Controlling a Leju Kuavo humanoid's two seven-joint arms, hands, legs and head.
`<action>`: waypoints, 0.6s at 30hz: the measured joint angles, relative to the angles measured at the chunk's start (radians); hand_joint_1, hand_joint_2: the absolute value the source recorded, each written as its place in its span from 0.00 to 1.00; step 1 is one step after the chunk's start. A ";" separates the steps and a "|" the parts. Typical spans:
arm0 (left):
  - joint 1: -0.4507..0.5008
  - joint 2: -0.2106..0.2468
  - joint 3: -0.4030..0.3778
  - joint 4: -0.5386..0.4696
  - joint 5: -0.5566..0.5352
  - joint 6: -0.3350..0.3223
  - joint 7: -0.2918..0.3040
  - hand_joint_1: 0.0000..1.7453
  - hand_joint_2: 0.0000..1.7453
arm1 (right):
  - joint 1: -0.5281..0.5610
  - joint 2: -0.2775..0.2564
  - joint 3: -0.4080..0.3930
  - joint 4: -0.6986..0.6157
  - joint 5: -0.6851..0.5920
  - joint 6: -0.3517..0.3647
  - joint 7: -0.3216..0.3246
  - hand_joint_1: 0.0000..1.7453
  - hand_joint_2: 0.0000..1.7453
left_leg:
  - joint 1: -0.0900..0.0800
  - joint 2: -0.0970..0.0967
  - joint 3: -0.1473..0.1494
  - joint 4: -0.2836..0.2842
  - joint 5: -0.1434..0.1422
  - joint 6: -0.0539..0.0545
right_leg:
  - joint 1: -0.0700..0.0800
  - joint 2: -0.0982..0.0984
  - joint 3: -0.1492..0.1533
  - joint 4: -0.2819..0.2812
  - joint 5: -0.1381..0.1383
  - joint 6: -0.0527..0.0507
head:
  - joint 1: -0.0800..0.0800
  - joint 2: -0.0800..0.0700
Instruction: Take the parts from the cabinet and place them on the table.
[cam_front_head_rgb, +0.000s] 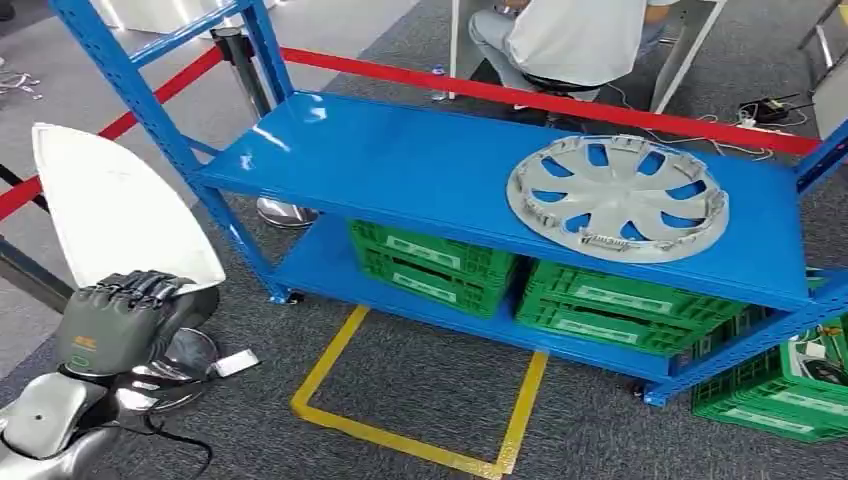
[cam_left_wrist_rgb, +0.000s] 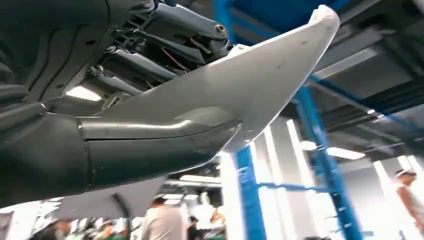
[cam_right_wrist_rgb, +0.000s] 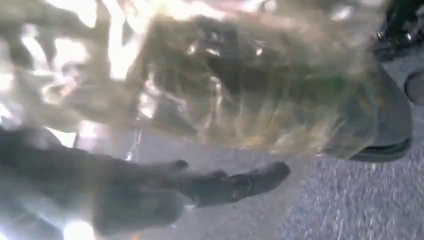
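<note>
A: What's the ground like?

B: Grey carpet (cam_front_head_rgb: 420, 380) with a yellow tape outline (cam_front_head_rgb: 420, 425) marked on it, just in front of a blue rack (cam_front_head_rgb: 400, 160).

A: And nearest the camera?

B: The left hand (cam_front_head_rgb: 120, 320), low on the left. Its fingers are wrapped round the bottom edge of a white pointed panel (cam_front_head_rgb: 115, 205), which stands up from the grip. In the left wrist view the same panel (cam_left_wrist_rgb: 250, 85) lies across the dark fingers (cam_left_wrist_rgb: 145, 55).

A: The right hand?

B: Its wrist view is heavily blurred. A dark finger (cam_right_wrist_rgb: 235, 182) stretches out over the carpet; I cannot tell whether it holds anything.

A: Further on?

B: A grey wheel cover (cam_front_head_rgb: 617, 197) lies flat on the rack's top shelf, towards the right. Green crates (cam_front_head_rgb: 430, 265) sit on the shelf below. Behind the rack runs a red barrier tape (cam_front_head_rgb: 560, 103), and beyond it a person (cam_front_head_rgb: 575, 40) is seated.
</note>
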 joint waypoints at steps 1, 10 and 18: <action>0.014 0.002 0.007 -0.006 0.002 0.000 0.002 0.94 1.00 | 0.003 -0.003 0.006 -0.013 0.000 0.000 -0.003 0.00 0.00 | 0.001 0.005 -0.009 -0.001 0.011 0.004 | -0.004 0.006 -0.011 0.015 -0.038 0.004 | -0.001 0.000; 0.076 0.002 0.029 -0.018 0.002 0.002 0.005 0.94 1.00 | 0.011 -0.028 0.019 -0.037 0.000 0.000 0.003 0.00 0.00 | -0.004 0.004 -0.137 0.012 0.104 0.007 | -0.005 0.015 0.135 0.059 -0.104 0.002 | 0.004 0.000; 0.098 0.010 0.052 -0.031 0.004 0.005 0.010 0.94 1.00 | 0.014 -0.030 0.024 -0.047 0.000 0.000 -0.006 0.00 0.00 | 0.002 0.000 -0.210 0.145 0.002 -0.034 | -0.006 0.006 0.151 -0.063 -0.096 -0.034 | -0.004 0.000</action>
